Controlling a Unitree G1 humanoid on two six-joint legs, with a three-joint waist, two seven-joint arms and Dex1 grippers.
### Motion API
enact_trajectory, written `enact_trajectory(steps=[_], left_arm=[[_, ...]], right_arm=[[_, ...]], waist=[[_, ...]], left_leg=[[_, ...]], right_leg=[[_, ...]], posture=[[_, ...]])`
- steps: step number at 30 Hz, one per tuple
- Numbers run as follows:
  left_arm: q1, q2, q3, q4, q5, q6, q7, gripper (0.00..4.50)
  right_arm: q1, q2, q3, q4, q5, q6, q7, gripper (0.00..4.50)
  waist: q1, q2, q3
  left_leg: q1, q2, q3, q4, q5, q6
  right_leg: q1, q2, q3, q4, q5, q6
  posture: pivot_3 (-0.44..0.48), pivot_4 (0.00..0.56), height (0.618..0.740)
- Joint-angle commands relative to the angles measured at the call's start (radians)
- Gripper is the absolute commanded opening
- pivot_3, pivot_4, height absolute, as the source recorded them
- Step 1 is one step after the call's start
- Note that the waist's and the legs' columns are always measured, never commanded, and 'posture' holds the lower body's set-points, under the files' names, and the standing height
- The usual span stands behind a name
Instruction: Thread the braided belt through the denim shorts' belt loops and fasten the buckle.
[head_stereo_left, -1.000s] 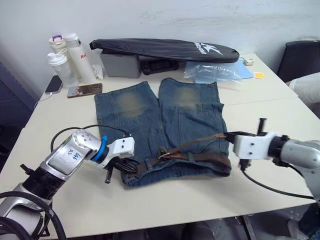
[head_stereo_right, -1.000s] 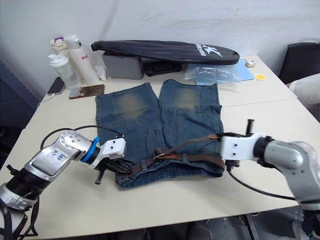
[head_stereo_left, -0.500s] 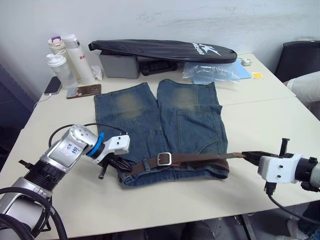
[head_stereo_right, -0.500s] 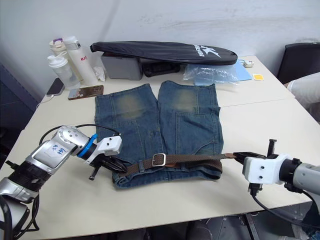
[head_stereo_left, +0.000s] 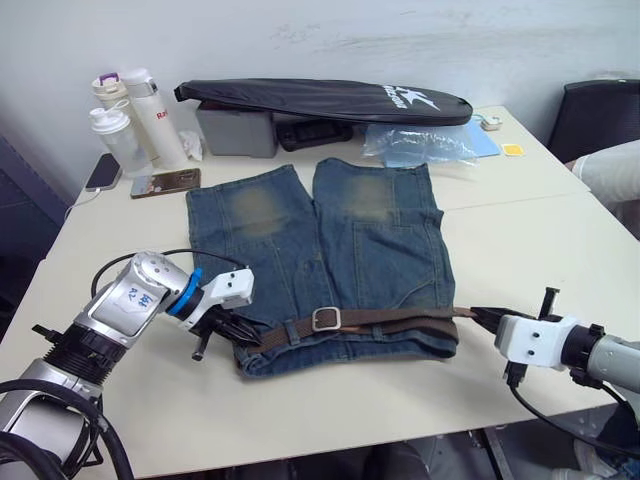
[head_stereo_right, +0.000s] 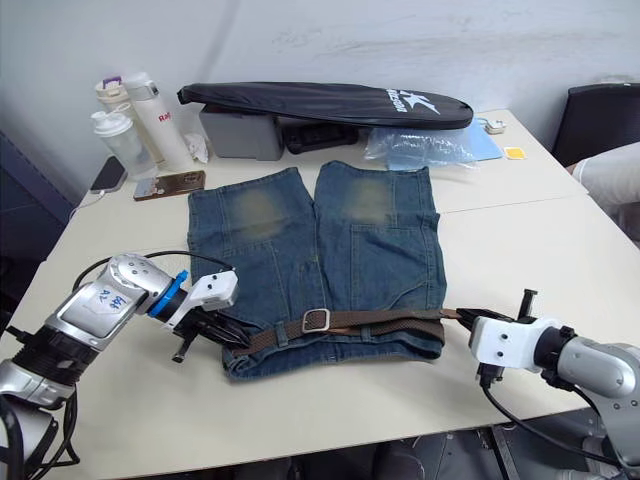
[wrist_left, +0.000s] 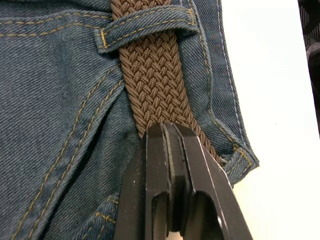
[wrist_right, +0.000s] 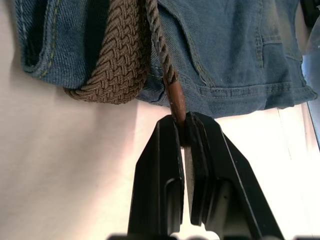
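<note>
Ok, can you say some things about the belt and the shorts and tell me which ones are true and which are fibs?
1. The belt lies along the waistband of the shorts. True.
2. The right gripper is open, touching nothing. False: it is shut on the belt's thin end.
3. The left gripper is pinching the belt near the edge of the shorts. True.
4. The silver buckle hangs off the table. False: it sits on the shorts, about mid-waistband.
5. The belt passes under a belt loop. True.
6. The shorts are red. False: they are faded blue denim.
</note>
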Motion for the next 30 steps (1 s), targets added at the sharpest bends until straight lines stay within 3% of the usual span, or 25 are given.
enact_trajectory(steps=[1,5,6,10,15,18,22,23,26,30], left_arm=[[0.034,0.025,0.012,-0.001,0.023,0.005,-0.001,0.0],[0.059,0.027,0.067,-0.054,-0.032,0.051,-0.014,0.0],[0.06,0.025,0.092,-0.066,-0.054,0.07,-0.014,0.0],[0.05,0.026,0.183,-0.104,-0.159,0.18,-0.02,0.0],[-0.003,0.071,0.307,-0.103,-0.282,0.348,-0.038,0.0],[0.014,0.109,0.383,-0.109,-0.311,0.372,-0.021,0.0],[0.11,0.13,0.471,-0.134,-0.333,0.392,0.029,1.17],[0.15,0.113,0.505,-0.141,-0.327,0.378,0.071,1.58],[0.285,0.052,0.597,-0.202,-0.319,0.329,0.173,2.9],[0.449,-0.047,0.721,-0.33,-0.335,0.267,0.28,4.28]], right_arm=[[0.007,0.018,-0.069,-0.043,0.122,0.052,0.019,1.86],[0.017,0.006,-0.162,-0.095,0.269,0.17,0.069,3.63],[0.022,-0.002,-0.192,-0.083,0.29,0.187,0.085,4.26],[0.02,-0.009,-0.275,-0.051,0.393,0.3,0.123,4.41],[0.045,-0.045,-0.338,-0.159,0.761,0.745,0.154,4.41],[0.059,-0.057,-0.323,-0.198,0.817,0.834,0.17,4.41],[0.069,-0.03,-0.287,-0.174,0.756,0.818,0.149,4.5],[0.064,-0.015,-0.278,-0.167,0.75,0.819,0.128,4.5],[0.012,0.076,-0.294,-0.152,0.826,0.874,0.037,4.5],[-0.007,0.127,-0.264,-0.149,0.764,0.814,0.003,4.5]], waist=[[0.0,0.0,0.0],[-0.001,0.0,0.0],[0.0,0.0,0.0],[0.0,0.001,0.001],[0.001,0.002,0.001],[0.001,0.002,0.001],[0.001,0.004,0.001],[0.001,0.004,0.001],[0.001,0.004,0.001],[0.0,0.005,0.001]], left_leg=[[0.0,0.0,0.001,0.0,-0.001,0.001],[0.0,0.001,0.001,0.004,-0.003,0.005],[0.0,0.001,0.001,0.005,-0.004,0.006],[-0.001,0.002,0.0,0.008,-0.008,0.01],[0.0,0.002,-0.001,0.008,-0.011,0.017],[-0.001,0.002,-0.001,0.008,-0.011,0.017],[0.0,0.001,-0.006,0.005,-0.013,0.019],[0.002,-0.001,-0.006,-0.006,-0.013,0.02],[0.003,-0.001,-0.006,-0.005,-0.013,0.02],[0.003,0.0,-0.008,-0.006,-0.014,0.019]], right_leg=[[0.0,0.0,0.0,0.0,0.0,0.0],[0.0,-0.001,0.0,0.0,0.0,0.0],[0.0,-0.001,0.0,0.0,0.0,0.0],[0.0,0.001,0.0,0.0,0.0,0.0],[0.0,0.001,0.0,0.0,0.0,0.0],[0.0,0.0,0.0,0.0,0.0,0.0],[0.003,-0.001,0.001,-0.004,0.0,0.0],[0.003,0.0,0.0,-0.008,0.0,0.0],[0.004,0.001,0.0,-0.007,0.001,0.001],[0.003,-0.001,0.001,-0.008,0.001,0.001]], posture=[[0.0,0.15,0.622],[0.0,0.15,0.622],[0.0,0.15,0.622],[0.0,0.15,0.622],[0.0,0.15,0.622],[0.0,0.15,0.622],[0.0,0.15,0.622],[0.0,0.15,0.622],[0.0,0.15,0.622],[0.0,0.15,0.622]])
